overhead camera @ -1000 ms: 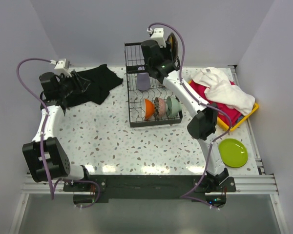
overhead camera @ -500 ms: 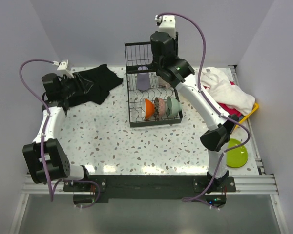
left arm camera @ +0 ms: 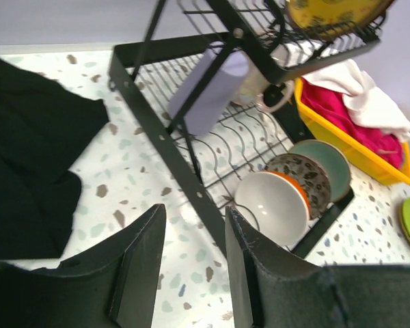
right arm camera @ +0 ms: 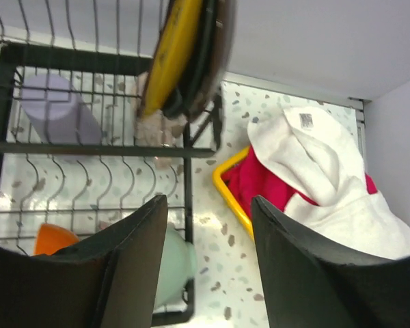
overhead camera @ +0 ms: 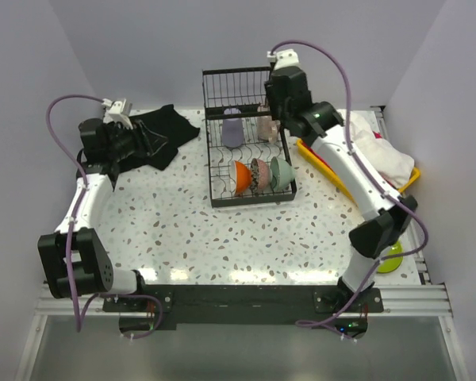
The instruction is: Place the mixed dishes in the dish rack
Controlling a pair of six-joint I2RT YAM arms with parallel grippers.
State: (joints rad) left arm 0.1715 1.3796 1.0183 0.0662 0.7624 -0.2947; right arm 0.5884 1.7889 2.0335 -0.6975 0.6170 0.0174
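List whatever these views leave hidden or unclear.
- Green plate: top view, mostly behind the right arm at its elbow.
- Plates in the rack: right wrist view, blurred, tops cut off by the frame edge.
- Mug: left wrist view, mostly hidden under the rack's upper tier.

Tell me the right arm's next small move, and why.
Probably draw the right gripper back from the rack and swing it toward the green plate on the table's near right. Its jaws are open and empty, plates already stand in the upper basket, and that plate is the only dish visible outside the rack.
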